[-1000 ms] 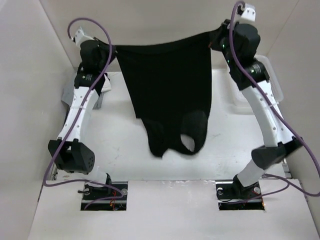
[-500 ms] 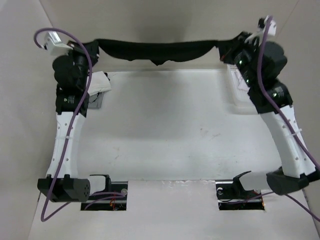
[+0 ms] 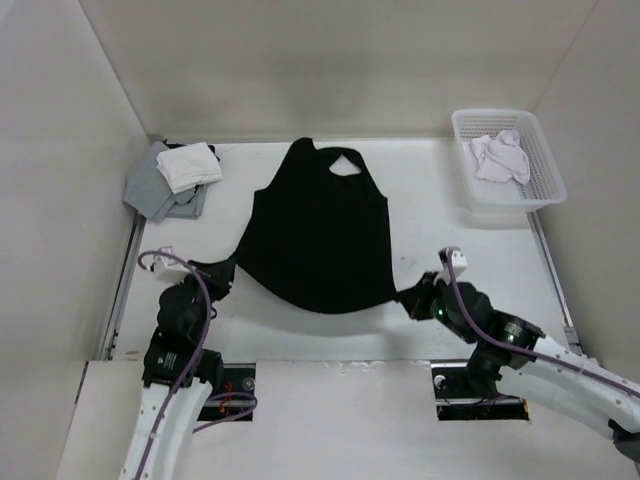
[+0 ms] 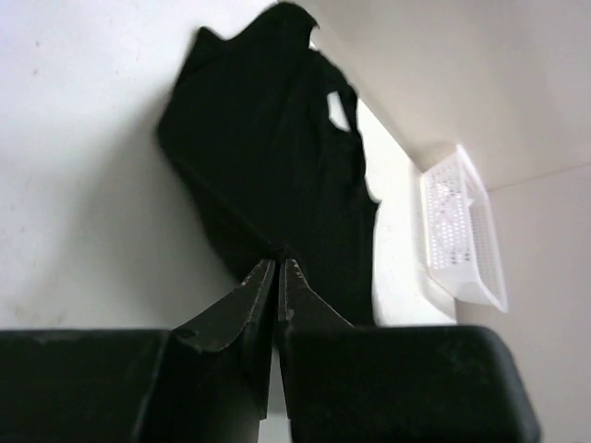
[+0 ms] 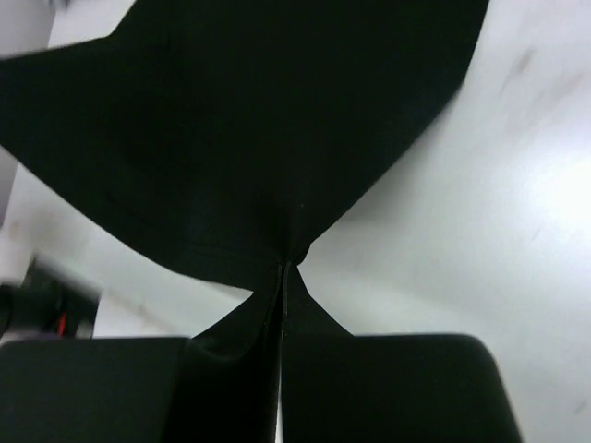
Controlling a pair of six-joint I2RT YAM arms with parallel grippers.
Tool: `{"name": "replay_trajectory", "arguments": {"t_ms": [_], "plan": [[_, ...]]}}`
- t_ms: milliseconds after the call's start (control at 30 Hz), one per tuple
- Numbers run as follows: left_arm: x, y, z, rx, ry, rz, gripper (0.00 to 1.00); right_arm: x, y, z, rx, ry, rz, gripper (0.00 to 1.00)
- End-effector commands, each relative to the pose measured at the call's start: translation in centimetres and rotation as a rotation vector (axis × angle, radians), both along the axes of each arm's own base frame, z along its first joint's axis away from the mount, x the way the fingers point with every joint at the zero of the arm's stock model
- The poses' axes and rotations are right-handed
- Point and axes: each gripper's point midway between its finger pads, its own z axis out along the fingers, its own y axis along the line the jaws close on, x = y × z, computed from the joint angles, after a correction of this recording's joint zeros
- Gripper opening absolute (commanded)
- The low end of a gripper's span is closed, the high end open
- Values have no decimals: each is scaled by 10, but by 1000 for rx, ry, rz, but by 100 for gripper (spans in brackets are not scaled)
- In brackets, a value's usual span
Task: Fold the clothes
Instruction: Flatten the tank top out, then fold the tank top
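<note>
Clothes: I see the black sleeveless garment (image 3: 318,240) stretched out mid-counter (image 3: 430,220) — straps far, hem near, held up.
Left jaws: clenched on the hem's near-left corner.
Right jaws: clenched on the hem's near-right corner.
Far left: white towel (image 3: 188,165) atop grey cloth (image 3: 148,185).
Far right: basket (image 3: 505,195) holding a pale cloth (image 3: 497,158).

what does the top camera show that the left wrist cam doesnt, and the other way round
Only the top view: the right gripper, shut on the near right corner of the black garment, and the grey cloth with a white towel on it at the far left.
Only the left wrist view: close up, the left gripper pinching the garment's near left corner, fingertips together.
Both: the garment held up by its hem, with its straps at the far end, and the white basket.
</note>
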Motion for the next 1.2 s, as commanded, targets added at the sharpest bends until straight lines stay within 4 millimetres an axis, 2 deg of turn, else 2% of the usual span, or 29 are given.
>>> {"name": "replay_trajectory", "arguments": {"t_ms": [0, 100, 200, 267, 300, 400, 467, 567, 600, 633, 667, 700, 767, 800, 833, 900, 933, 1000, 1033, 1100, 1167], "plan": [[-31, 4, -29, -56, 109, 28, 1, -33, 7, -10, 149, 126, -28, 0], [-48, -2, -20, -125, 91, 5, 1, -67, 14, -13, 157, 183, 45, 0], [-52, 0, -9, -134, 89, 19, 2, -96, 26, -14, 141, 234, 107, 0], [-49, 3, -2, -126, 72, 36, 2, -104, 34, -16, 104, 230, 124, 0], [-44, 3, -1, -116, 67, 41, 2, -96, 35, -16, 78, 215, 97, 0], [-18, 2, -7, -83, 69, 67, 2, -48, 33, -6, 18, 132, -9, 0], [7, -2, -3, -79, 44, 80, 2, -1, 35, 16, 19, 33, -41, 0], [63, -2, 17, -68, -3, 131, 2, 76, 31, 53, 65, -54, -72, 0], [78, -1, 23, -65, -13, 142, 2, 97, 26, 61, 75, -63, -92, 0], [104, -1, 33, -72, -19, 152, 3, 131, 16, 76, 90, -85, -126, 0], [124, -6, 45, -75, -34, 140, 3, 157, 11, 86, 95, -101, -146, 0], [141, -7, 55, -77, -48, 141, 3, 177, 7, 91, 101, -105, -164, 0], [191, -12, 73, -79, -68, 143, 3, 224, 6, 102, 104, -104, -179, 0], [209, -11, 77, -68, -69, 152, 3, 249, 6, 106, 106, -105, -186, 0], [237, -11, 80, -49, -65, 163, 3, 273, 5, 108, 107, -98, -200, 0], [280, -12, 81, -25, -60, 167, 4, 319, 2, 104, 107, -72, -212, 0], [304, -12, 71, -3, -34, 168, 5, 339, 2, 100, 109, -54, -220, 0], [341, -10, 50, 26, 26, 169, 10, 377, 3, 84, 121, -17, -241, 9], [355, -6, 41, 25, 46, 177, 18, 394, 2, 76, 130, -5, -258, 17], [369, 1, 32, 18, 57, 185, 37, 412, -1, 56, 159, 32, -291, 36], [362, 4, 28, 10, 42, 184, 44, 410, 0, 36, 169, 68, -291, 46]]}}
